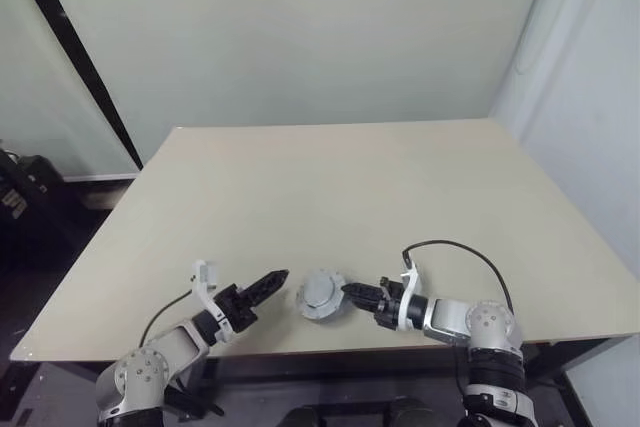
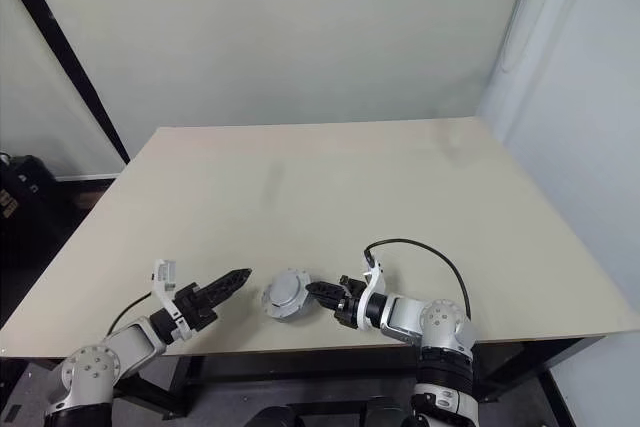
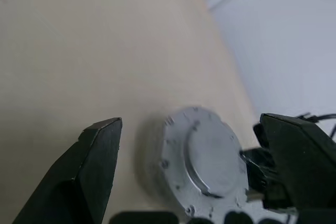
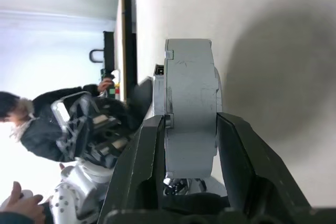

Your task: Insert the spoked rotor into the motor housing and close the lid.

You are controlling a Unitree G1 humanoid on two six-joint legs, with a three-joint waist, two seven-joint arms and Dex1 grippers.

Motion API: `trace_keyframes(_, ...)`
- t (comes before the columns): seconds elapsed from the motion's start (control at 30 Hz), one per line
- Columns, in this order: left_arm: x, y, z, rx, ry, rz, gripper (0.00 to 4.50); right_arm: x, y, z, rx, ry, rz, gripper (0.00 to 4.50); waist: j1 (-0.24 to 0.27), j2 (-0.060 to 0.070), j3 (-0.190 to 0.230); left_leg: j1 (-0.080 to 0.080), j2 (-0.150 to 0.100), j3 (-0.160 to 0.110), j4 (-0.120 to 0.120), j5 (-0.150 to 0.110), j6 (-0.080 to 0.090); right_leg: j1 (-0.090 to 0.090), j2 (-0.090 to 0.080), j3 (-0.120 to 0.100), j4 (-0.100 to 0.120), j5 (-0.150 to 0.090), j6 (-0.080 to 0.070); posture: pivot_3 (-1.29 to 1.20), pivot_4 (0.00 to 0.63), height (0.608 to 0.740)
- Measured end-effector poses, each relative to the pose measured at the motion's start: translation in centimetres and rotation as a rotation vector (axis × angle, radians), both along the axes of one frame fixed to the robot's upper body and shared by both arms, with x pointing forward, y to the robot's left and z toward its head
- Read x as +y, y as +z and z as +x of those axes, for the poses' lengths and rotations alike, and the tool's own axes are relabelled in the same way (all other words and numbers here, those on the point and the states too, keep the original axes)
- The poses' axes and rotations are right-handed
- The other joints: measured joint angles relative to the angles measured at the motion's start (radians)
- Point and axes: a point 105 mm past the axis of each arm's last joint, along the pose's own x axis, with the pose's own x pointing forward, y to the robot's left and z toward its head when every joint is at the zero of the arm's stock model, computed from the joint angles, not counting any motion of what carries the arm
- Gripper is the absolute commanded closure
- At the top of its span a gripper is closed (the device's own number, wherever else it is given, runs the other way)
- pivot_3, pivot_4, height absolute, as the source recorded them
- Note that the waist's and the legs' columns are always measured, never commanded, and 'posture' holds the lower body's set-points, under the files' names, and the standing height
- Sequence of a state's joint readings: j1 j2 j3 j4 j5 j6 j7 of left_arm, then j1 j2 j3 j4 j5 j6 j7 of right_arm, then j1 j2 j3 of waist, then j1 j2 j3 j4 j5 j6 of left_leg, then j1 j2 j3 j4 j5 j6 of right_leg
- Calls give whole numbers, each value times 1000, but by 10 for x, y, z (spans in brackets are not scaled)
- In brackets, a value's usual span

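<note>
A thick grey round motor housing (image 1: 322, 293) sits low over the table near its front edge, with the flat grey lid (image 3: 210, 163) as its upper face. The spoked rotor is hidden. My right gripper (image 1: 350, 292) reaches in from the right and is shut on the housing (image 4: 189, 103); its two fingers (image 4: 142, 150) press on the two flat faces. My left gripper (image 1: 277, 278) is open a little to the left of the housing, apart from it, pointing at it. In the left wrist view the lid lies between the spread left fingertips (image 3: 105, 140).
The beige table (image 1: 330, 187) stretches away behind the housing. Its front edge runs just below both grippers. A black cable (image 1: 465, 247) loops over my right wrist. A person in a dark jacket (image 4: 47, 124) is beyond the table edge in the right wrist view.
</note>
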State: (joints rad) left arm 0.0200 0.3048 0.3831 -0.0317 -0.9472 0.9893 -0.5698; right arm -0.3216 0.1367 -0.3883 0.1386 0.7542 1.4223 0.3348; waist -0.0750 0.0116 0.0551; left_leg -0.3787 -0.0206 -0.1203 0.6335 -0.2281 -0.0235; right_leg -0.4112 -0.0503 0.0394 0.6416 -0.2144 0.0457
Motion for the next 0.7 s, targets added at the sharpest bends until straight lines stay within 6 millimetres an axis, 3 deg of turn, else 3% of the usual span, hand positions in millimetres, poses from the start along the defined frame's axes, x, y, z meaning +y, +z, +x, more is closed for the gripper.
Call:
trace_keyframes(0.4, -19, -1, -5, 22, -13, -154, 0, 5, 20, 4, -33, 7, 57, 3308, 0, -1, 0, 0, 0, 0, -2, 0, 0, 0, 0, 0, -1, 0, 0, 0, 0, 740)
trace_keyframes(0.7, -33, -15, -5, 84, -22, -232, 0, 9, 24, 4, -34, 17, 64, 3308, 0, -1, 1, -1, 0, 0, -1, 0, 0, 0, 0, 0, -1, 0, 0, 0, 0, 740)
